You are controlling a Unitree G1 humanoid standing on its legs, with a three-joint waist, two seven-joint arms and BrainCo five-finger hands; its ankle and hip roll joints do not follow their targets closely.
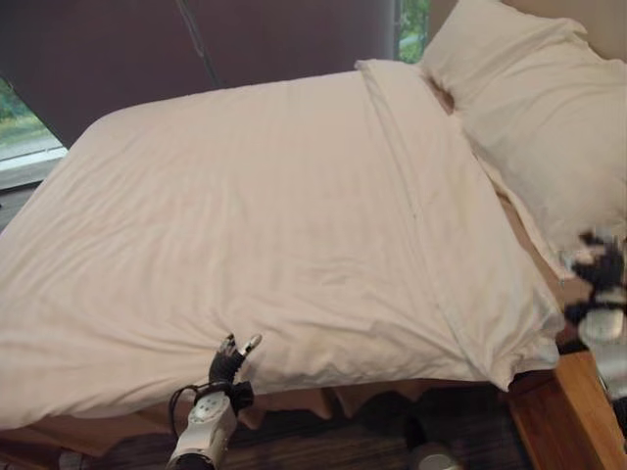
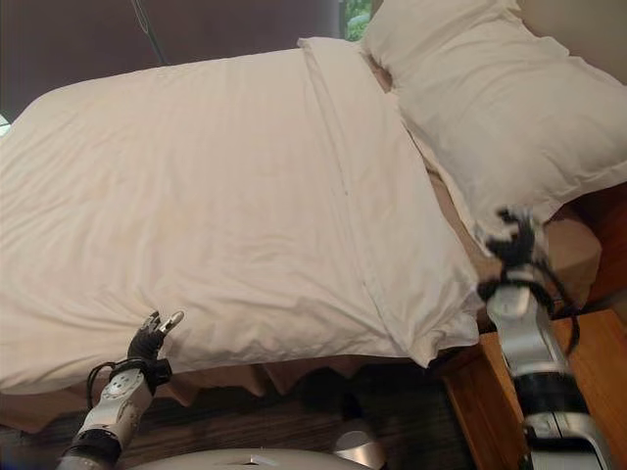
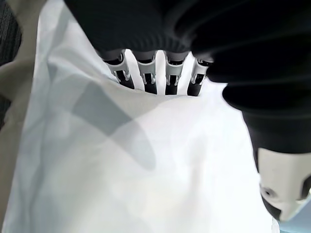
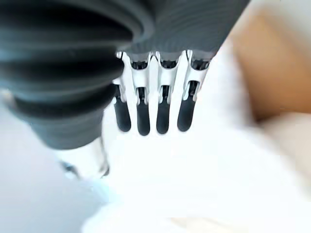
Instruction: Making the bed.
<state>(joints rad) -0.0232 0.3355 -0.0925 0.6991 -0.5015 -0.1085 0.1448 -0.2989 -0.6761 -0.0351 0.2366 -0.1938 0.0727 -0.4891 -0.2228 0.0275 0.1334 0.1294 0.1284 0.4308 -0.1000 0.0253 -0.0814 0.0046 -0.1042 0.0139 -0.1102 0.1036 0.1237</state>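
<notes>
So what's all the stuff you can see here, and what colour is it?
Blanket: one, white, spread flat over most of the bed, its top edge folded back near the pillows.
Pillows: two, white, at the head of the bed.
Sheet: one, tan, showing beside the pillows and hanging under the blanket's near edge.
Bedside table: one, orange-brown wood, next to the bed by the pillow end.
Curtain: dark, behind the bed.
Left robot hand: silver with dark tips, at the blanket's near edge, fingers straight.
Right robot hand: silver with dark tips, by the pillow corner, fingers straight.
</notes>
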